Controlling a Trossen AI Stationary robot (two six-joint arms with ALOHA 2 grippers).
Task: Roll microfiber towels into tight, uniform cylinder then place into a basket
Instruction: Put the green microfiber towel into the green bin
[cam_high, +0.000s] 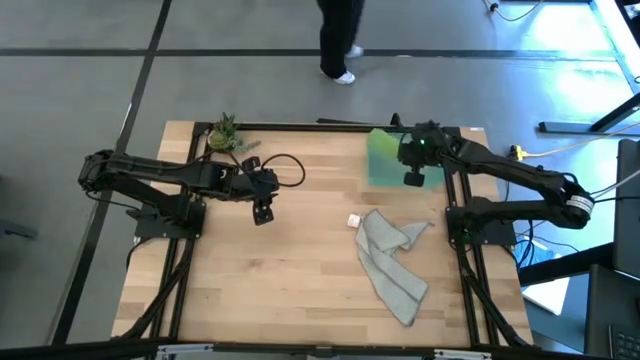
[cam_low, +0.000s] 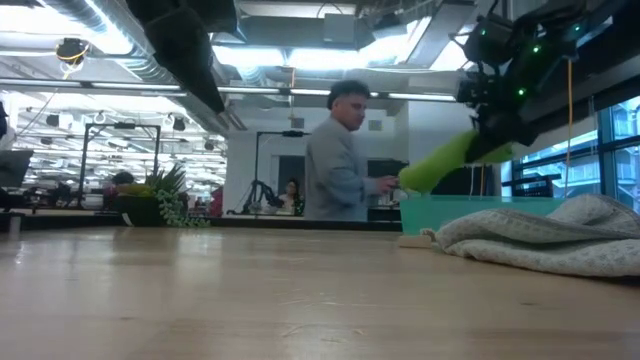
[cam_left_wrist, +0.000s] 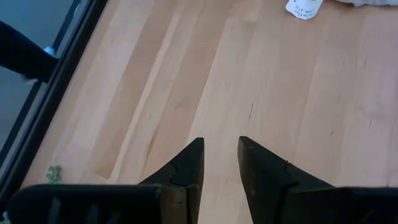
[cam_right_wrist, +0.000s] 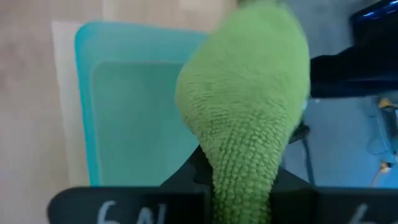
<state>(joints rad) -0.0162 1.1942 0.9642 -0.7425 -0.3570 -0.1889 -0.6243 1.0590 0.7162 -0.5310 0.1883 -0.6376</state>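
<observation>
My right gripper (cam_high: 413, 176) hangs above the teal basket (cam_high: 383, 160) at the table's far right and is shut on the lime green towel (cam_right_wrist: 249, 106), which is rolled into a cylinder. The low view shows the roll (cam_low: 445, 160) slanting down from the gripper (cam_low: 497, 135), clear of the basket (cam_low: 480, 212). The grey towel (cam_high: 390, 258) lies crumpled on the table, nearer than the basket; it also shows in the low view (cam_low: 550, 238). My left gripper (cam_high: 262, 212) is open and empty above bare wood, left of centre; its fingers (cam_left_wrist: 186, 165) stand a little apart. My right gripper holds the green roll near its upper end (cam_low: 490, 150), pinched between the two fingers. The roll itself hides the fingertips in the right wrist view. The roll runs forward from the fingers, tilted, its free end (cam_low: 412, 180) lowest, lifted clear above the basket.
A small potted plant (cam_high: 225, 135) stands at the far left of the table. A small white tag (cam_high: 353, 221) lies beside the grey towel. A person (cam_low: 338, 150) walks behind the table's far edge. Bare wood lies at the table's centre and near side.
</observation>
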